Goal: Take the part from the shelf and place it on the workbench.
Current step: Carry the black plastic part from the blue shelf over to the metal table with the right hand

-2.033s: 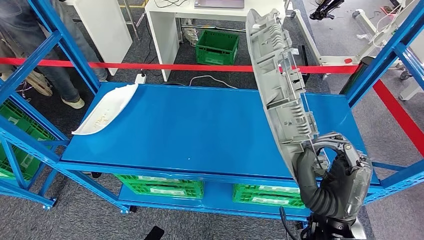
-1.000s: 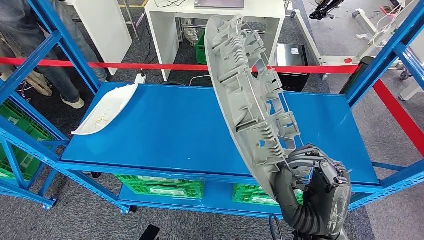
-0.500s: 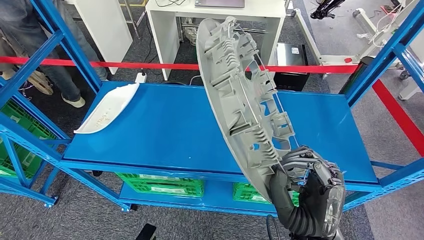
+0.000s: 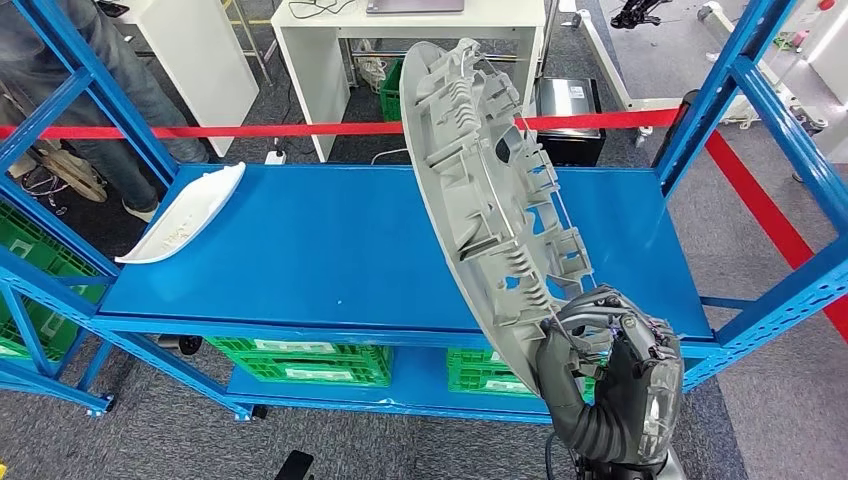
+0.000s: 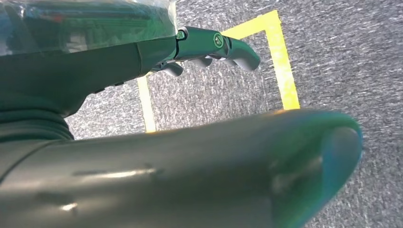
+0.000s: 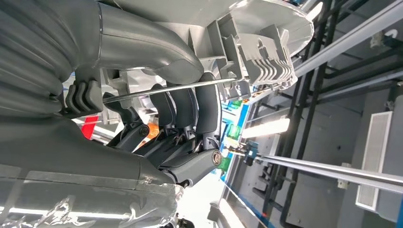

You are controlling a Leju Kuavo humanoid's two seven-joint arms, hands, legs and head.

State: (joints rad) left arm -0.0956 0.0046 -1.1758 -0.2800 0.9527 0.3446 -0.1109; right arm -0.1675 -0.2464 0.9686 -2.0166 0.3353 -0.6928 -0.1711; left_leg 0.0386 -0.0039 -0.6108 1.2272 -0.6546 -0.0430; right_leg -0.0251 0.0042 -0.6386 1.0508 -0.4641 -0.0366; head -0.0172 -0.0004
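**As the view swings, part rides clear of the shelf in my right robot hand**

While the whole head pic has shifted over the last couple of secs (blue shelf deck and red tape sit differently in frame), I read that mostly as camera/body motion, not the shelf stuff moving. What did change w/ the part itself: the grey ribbed part (image 4: 495, 190) has tipped from nearly edge-on to leaning over to the left, ribbed side now facing me. Over the last half sec its pose vs the hand barely changes. My guess: pickup is done, transport phase under way, and the workbench isn't something I can pick out yet.

Right robot hand (image 4: 610, 385) is wrapped round the part's lower end, thumb on one side, dark fingers (image 6: 190, 102) curled over a rib and a thin metal rod on the other, per right wrist view. Grip looks firm. Part rises up and away from the hand, over the blue shelf (image 4: 330, 250), not touching the deck as far as I can tell.

Left robot hand (image 5: 214, 45) hangs over grey carpet w/ yellow floor tape (image 5: 283, 61), fingers apart, nothing in it.

White curved piece (image 4: 180, 215) sits on the shelf's far-left edge, well apart from the held part. Long part, single-end hold, so I'd watch for swing.
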